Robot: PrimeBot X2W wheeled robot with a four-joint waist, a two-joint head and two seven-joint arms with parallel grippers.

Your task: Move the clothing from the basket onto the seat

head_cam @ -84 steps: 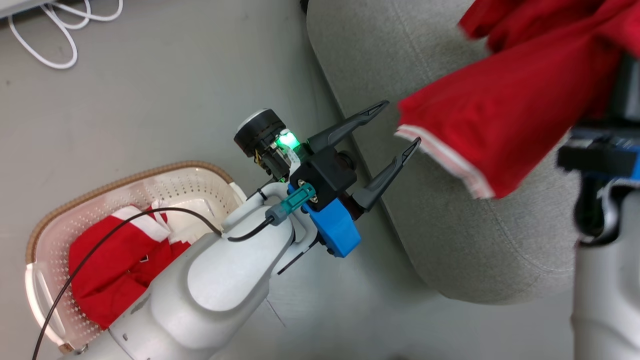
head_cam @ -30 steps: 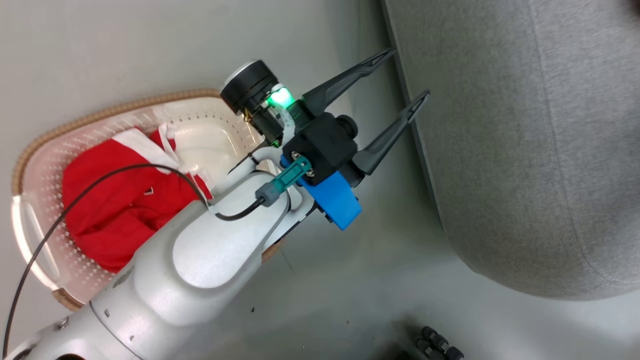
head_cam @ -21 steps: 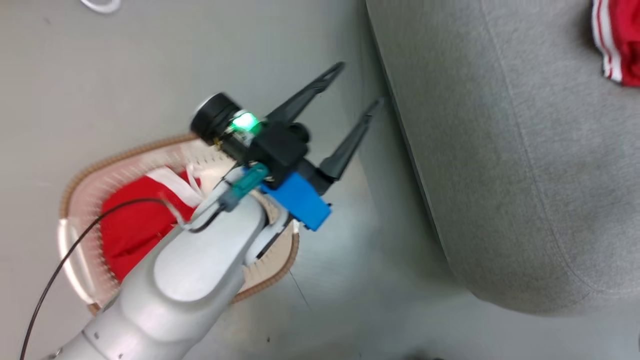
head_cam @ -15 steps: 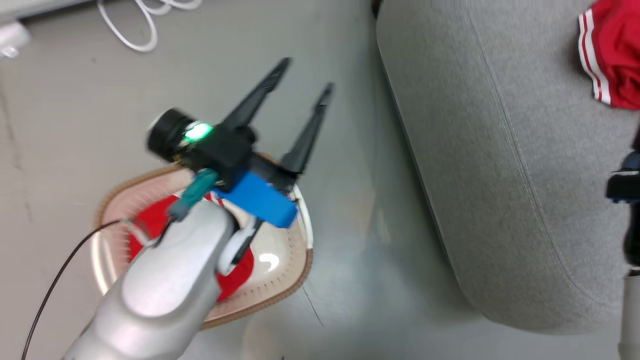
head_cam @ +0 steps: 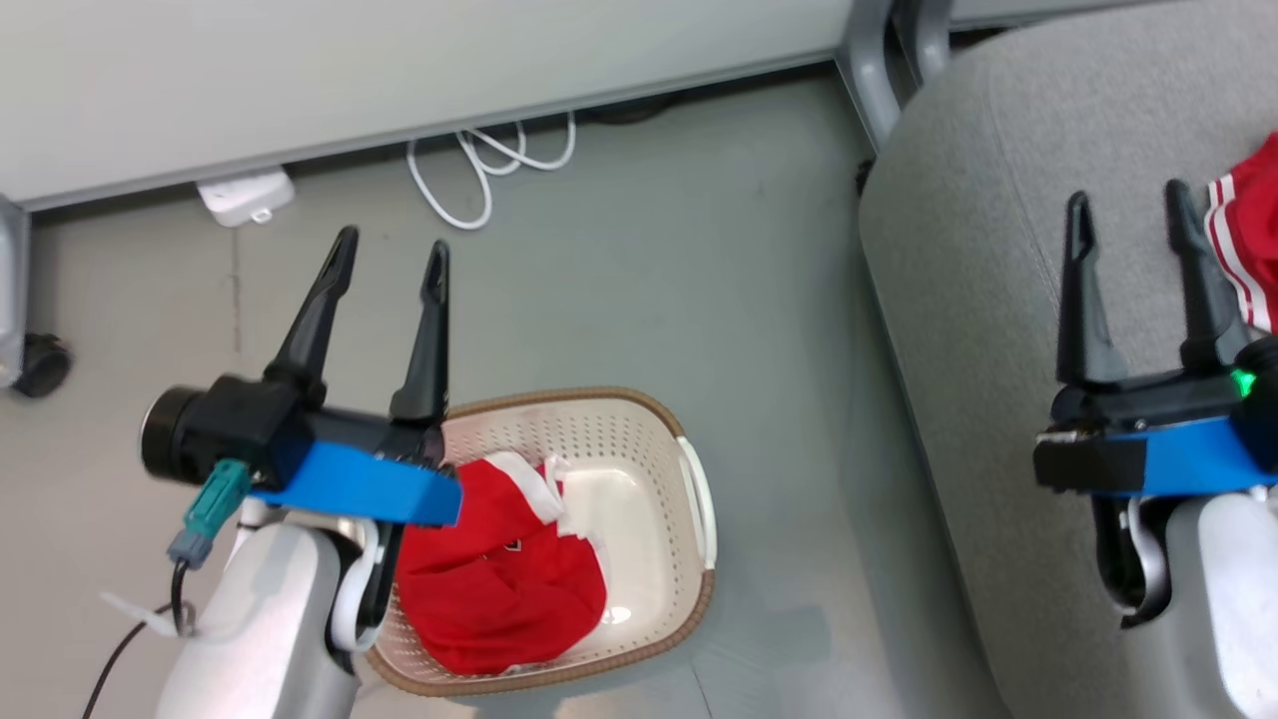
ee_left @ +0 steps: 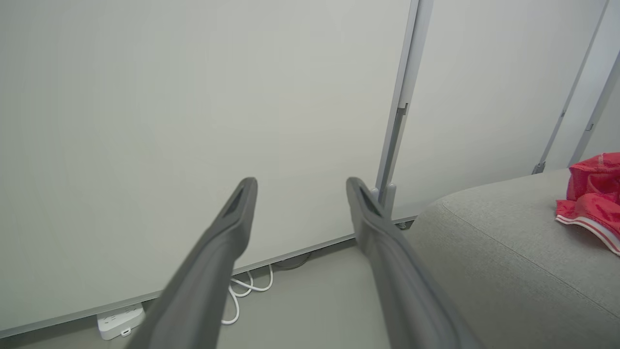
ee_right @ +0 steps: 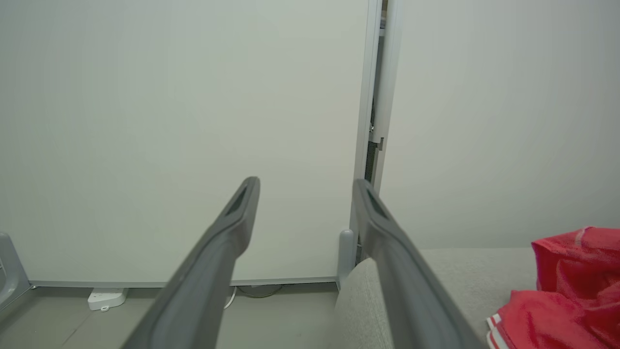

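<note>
**One garment on the seat, one left in the basket**

Against the far wall at left, a white power strip (head_cam: 245, 195) and a looped cable (head_cam: 479, 170) lie on the grey floor (head_cam: 699, 250). In front of them hangs the robot's left end effector (head_cam: 390, 242), its two dark fingers parted with nothing between them. It is raised over the left side of the basket (head_cam: 639, 404). Inside the basket, a red garment (head_cam: 499, 589) with white trim lies crumpled against the near-left wall, not yet moved. As the closer and empty arm, the left one looks best placed to dip in for it.

Across a strip of bare floor to the right stands the grey seat (head_cam: 958, 300). The right end effector (head_cam: 1127, 195) is poised above its cushion, fingers likewise spread and holding nothing. Just to its right, a second red garment (head_cam: 1248, 250) with a white-striped cuff rests on the seat at the far right, where the task wants it. By that showing, the job looks about half done.
</note>
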